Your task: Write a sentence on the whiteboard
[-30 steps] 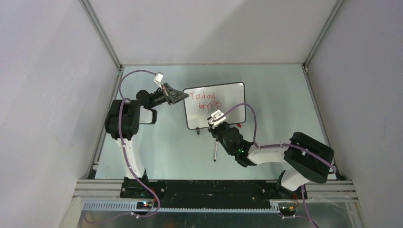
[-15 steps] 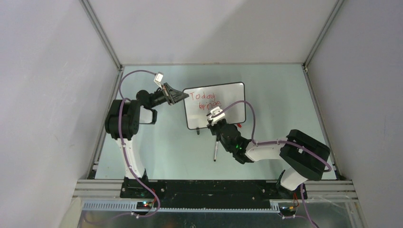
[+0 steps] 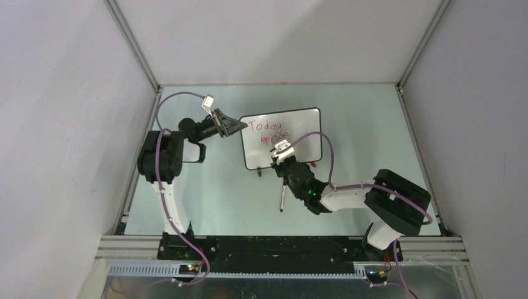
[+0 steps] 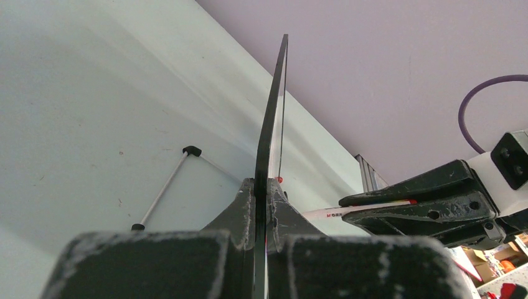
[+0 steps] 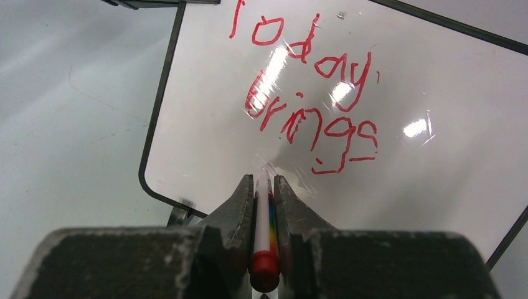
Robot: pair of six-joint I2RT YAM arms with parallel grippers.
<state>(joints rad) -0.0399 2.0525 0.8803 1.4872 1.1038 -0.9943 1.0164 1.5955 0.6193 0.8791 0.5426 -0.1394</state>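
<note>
The whiteboard (image 3: 297, 140) stands tilted at mid-table, black-framed, and is seen edge-on in the left wrist view (image 4: 272, 124). Its left edge is clamped in my left gripper (image 3: 240, 128) (image 4: 261, 187), which is shut on it. The sentence (image 3: 268, 131) (image 5: 305, 93) reads "Today brings" in red, on two lines. My right gripper (image 3: 281, 163) (image 5: 263, 180) is shut on a white marker (image 5: 262, 208) (image 4: 367, 207) with a red end. The marker's tip meets the bare white face (image 5: 405, 187) just under "brings", at the board's lower left.
A thin white rod with black ends (image 3: 282, 199) (image 4: 163, 190) lies on the table in front of the board. A small red piece (image 3: 313, 164) sits by the board's lower right corner. Grey walls and metal rails (image 3: 134, 168) enclose the table.
The right arm's elbow and forearm have shifted a little to the left, with the marker staying near the board's lower left. The left arm, the board and the writing look the same.
</note>
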